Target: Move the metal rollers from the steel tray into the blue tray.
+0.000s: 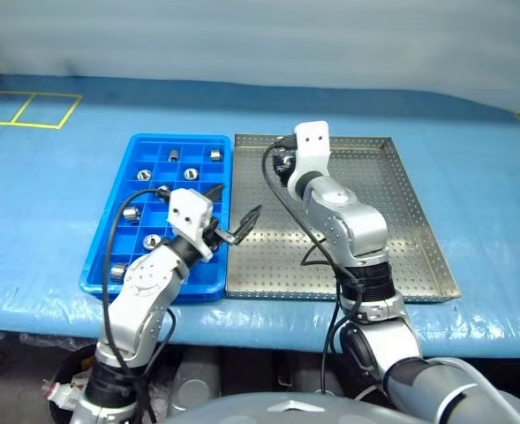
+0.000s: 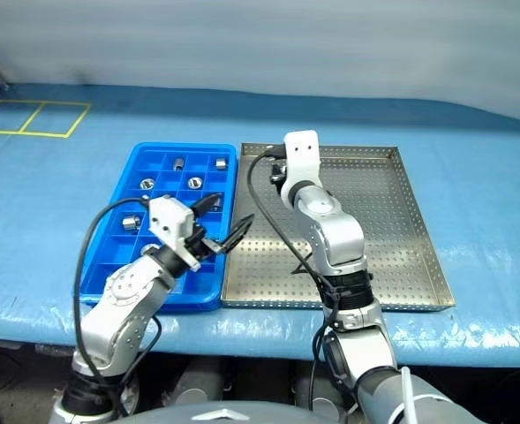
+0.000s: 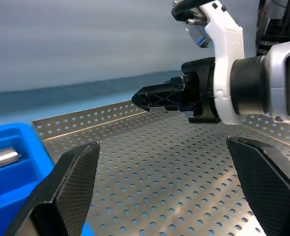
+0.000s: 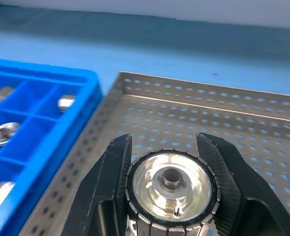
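- The right claw (image 4: pixel 170 189) is closed on one metal roller (image 4: pixel 172 189). In the right wrist view the roller hides the space between the two black fingers, and its lower part is cut off by the frame edge.
- In the head views, the white camera block on the wrist partly covers this claw and the roller, at the upper left corner of the steel tray (image 1: pixel 401 230).
- The held roller is round and shiny, with a ribbed outer ring and a small hollow hub in the centre.
- The steel tray is a flat grey sheet with many small holes and a low raised rim. Its middle part is hidden behind the right arm.
- The blue tray (image 1: pixel 101 265) lies just to the left of the steel tray, side by side with it. It is smooth plastic divided into small square compartments.
- Several metal rollers (image 1: pixel 145 174) already sit in separate compartments. The exact number is hard to tell, because the left arm covers the lower part.
- The left claw (image 1: pixel 233 215) is wide open and holds nothing. It hangs over the border between both trays; its fingers (image 3: pixel 68 191) have a fine woven texture.
- The tabletop (image 1: pixel 48 194) has a wrinkled blue cover with yellow tape lines (image 1: pixel 30 110) in the upper left.
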You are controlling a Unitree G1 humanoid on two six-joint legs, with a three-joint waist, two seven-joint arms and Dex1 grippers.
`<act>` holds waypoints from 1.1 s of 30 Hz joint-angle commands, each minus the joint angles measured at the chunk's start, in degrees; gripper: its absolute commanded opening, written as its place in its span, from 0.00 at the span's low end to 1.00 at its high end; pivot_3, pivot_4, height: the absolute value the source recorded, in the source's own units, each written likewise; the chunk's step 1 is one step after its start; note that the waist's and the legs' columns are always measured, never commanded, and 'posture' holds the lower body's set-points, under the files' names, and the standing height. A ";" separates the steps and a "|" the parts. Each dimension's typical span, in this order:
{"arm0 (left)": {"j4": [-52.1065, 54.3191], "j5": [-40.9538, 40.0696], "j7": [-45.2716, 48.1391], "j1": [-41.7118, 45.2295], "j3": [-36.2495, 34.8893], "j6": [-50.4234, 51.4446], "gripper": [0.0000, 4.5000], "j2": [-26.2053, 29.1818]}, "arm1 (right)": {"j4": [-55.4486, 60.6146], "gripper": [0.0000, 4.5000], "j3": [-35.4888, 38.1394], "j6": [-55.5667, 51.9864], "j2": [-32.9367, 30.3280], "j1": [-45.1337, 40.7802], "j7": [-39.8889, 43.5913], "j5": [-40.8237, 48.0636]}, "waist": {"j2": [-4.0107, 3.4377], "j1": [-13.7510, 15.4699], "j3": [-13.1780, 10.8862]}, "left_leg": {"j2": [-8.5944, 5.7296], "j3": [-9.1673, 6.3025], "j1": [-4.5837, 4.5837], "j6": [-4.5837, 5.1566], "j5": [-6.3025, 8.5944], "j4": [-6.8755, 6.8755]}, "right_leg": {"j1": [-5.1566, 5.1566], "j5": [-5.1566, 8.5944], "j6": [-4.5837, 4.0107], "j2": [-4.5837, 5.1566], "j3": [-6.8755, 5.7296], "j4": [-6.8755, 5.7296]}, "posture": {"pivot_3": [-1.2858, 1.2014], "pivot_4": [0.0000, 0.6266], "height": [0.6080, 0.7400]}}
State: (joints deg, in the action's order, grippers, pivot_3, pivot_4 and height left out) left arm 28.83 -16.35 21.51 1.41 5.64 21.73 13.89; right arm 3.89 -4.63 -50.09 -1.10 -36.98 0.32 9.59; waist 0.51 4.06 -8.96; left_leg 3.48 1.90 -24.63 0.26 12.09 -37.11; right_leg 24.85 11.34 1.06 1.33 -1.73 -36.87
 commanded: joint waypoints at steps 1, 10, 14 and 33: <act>5.16 -2.05 2.46 -2.56 -3.07 -2.80 1.00 2.10 | 3.43 0.39 -2.94 -0.19 -1.17 -1.26 5.53 1.30 | 0.01 0.70 -0.01 | 0.00 0.00 -0.02 0.00 0.00 0.00 | 0.01 0.03 -0.05 0.01 -0.02 0.00 | 0.65 0.24 1.00; 11.38 -4.89 3.89 -13.62 -12.97 -3.76 1.00 7.65 | 5.87 0.39 -10.53 -1.01 -3.35 -0.69 16.65 3.36 | -0.01 3.16 -0.03 | 0.02 -0.01 -0.09 -0.02 0.01 0.02 | 0.09 0.24 -0.37 0.04 -0.12 0.01 | 0.69 0.24 1.00; 13.26 -4.52 2.80 -18.23 -15.79 -4.41 1.00 7.18 | 6.06 0.39 -13.56 -1.71 -4.06 0.08 20.69 4.28 | -0.01 4.67 -0.04 | 0.05 -0.05 -0.10 -0.03 0.01 0.05 | 0.11 0.27 -0.42 0.04 -0.22 0.02 | 0.71 0.24 1.00; 18.38 -8.72 2.38 -31.04 -18.46 -3.78 1.00 6.70 | 10.51 0.39 -21.43 -5.33 -5.33 6.47 27.13 5.71 | 0.00 17.55 -0.03 | 0.13 -0.08 -0.74 -0.35 0.16 -0.03 | 0.79 0.36 -0.49 0.11 -0.60 0.09 | 0.75 0.24 1.00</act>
State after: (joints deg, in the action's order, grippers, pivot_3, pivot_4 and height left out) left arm 44.61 -24.21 23.84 -29.67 -12.47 18.24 20.40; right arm 11.19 -26.28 -55.54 -6.44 -30.26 26.89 14.46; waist 0.51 21.61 -8.99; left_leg 3.60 1.80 -25.37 -0.12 12.25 -37.15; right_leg 25.67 11.70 0.58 1.46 -2.37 -36.78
